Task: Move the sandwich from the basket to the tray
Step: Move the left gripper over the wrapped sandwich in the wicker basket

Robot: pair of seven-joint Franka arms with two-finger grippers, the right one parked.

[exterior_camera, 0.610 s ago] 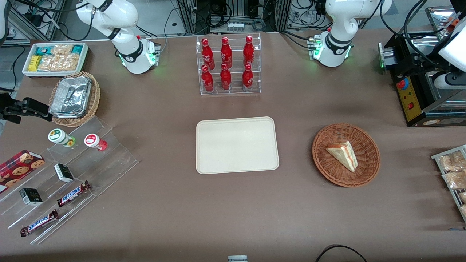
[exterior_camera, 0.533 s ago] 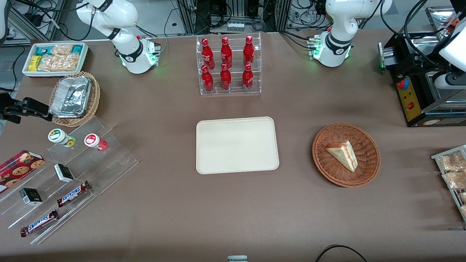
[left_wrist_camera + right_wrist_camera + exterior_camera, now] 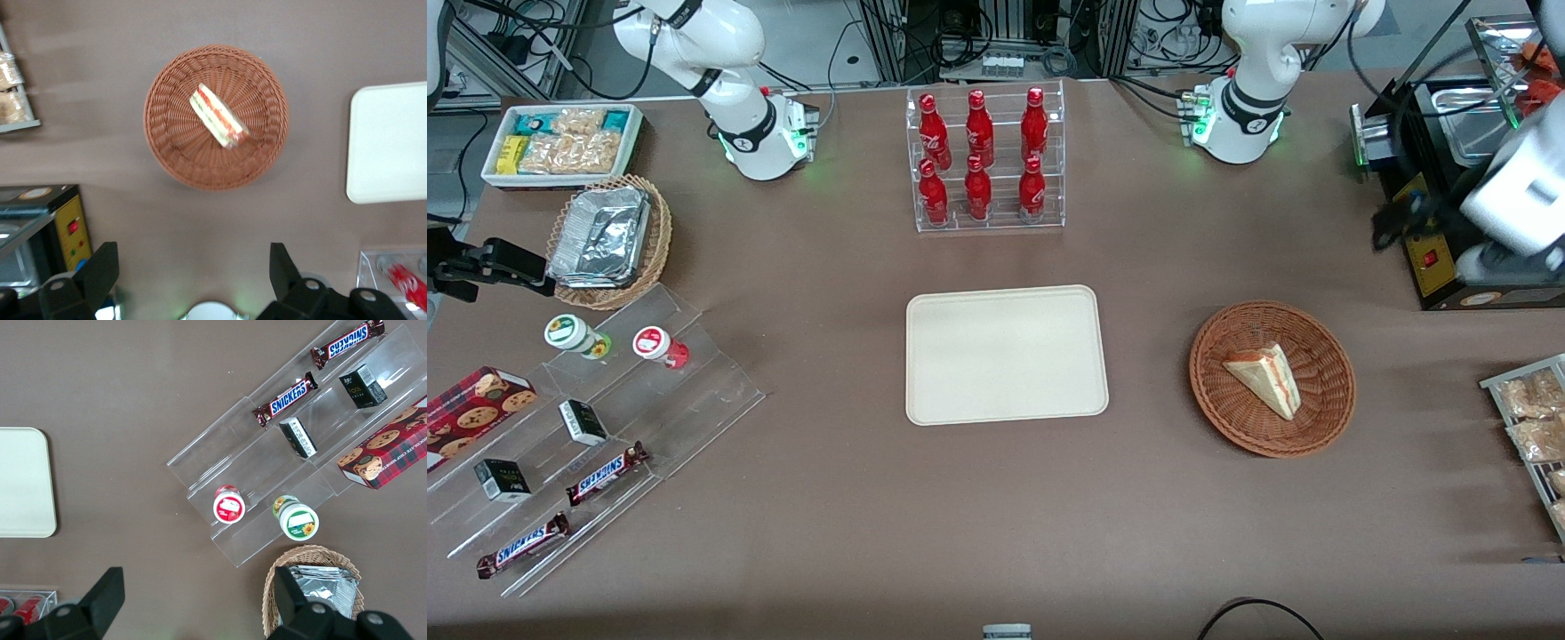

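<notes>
Brown wicker basket (image 3: 215,117) holds the sandwich (image 3: 218,125) — my gripper (image 3: 192,273) hangs high above it, fingers (image 3: 101,270) wide apart.

I have the left arm (image 3: 1516,200) raised over the working arm's end of the counter, its white wrist housing tilted and blurred in the front view. The arm's base (image 3: 1240,124) sits on the counter, farther from the front camera, with a green light glowing at its foot. From the wrist camera my hand (image 3: 190,273) looks straight down, and its two dark fingers (image 3: 100,270) stand wide apart with nothing between them. The hand hangs high above the counter and touches nothing. In the front view I can only make out a dark shape where the hand should be.
</notes>
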